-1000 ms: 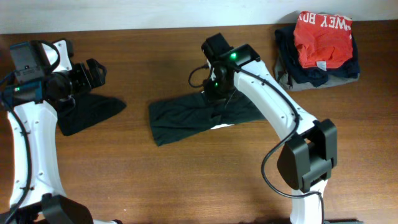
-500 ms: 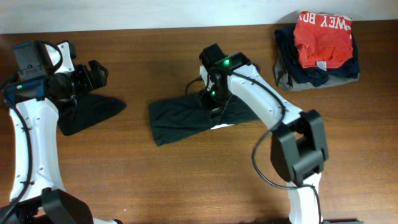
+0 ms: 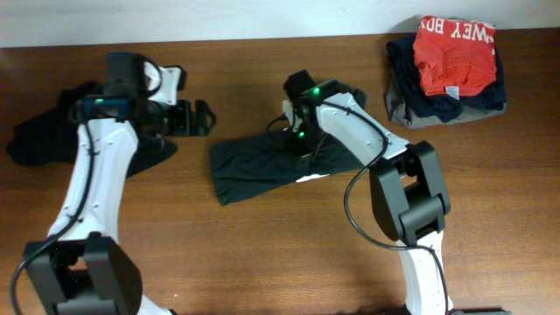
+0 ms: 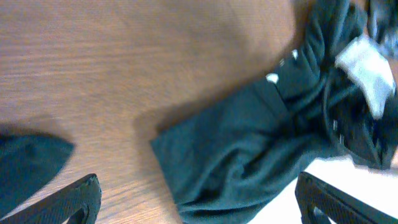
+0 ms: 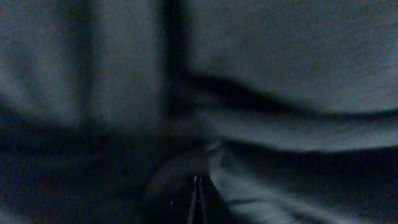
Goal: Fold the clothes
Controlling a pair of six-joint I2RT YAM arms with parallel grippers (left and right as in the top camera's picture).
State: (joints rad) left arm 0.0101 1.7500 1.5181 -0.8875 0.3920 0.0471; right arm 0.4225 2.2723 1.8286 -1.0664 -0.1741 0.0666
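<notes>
A dark green T-shirt point(image 3: 254, 168) lies bunched in a long strip at the table's middle; it also shows in the left wrist view point(image 4: 249, 146). My right gripper point(image 3: 303, 145) is down on its upper right part. In the right wrist view its jaws point(image 5: 198, 199) are closed, with dark cloth point(image 5: 280, 74) all around them. My left gripper point(image 3: 198, 118) is open and empty, hovering just left of this shirt; its wide-spread fingers point(image 4: 199, 208) frame the shirt's left end. A second dark T-shirt point(image 3: 44, 144) lies crumpled at the far left.
A pile of clothes point(image 3: 446, 74), with a red garment with white lettering on top, sits at the back right corner. Bare wooden table point(image 3: 262, 254) runs along the front. The table's back edge meets a white wall.
My left arm has swung right from above the far-left shirt to beside the middle shirt, uncovering the left shirt. The right gripper came down onto the middle shirt and closed.
</notes>
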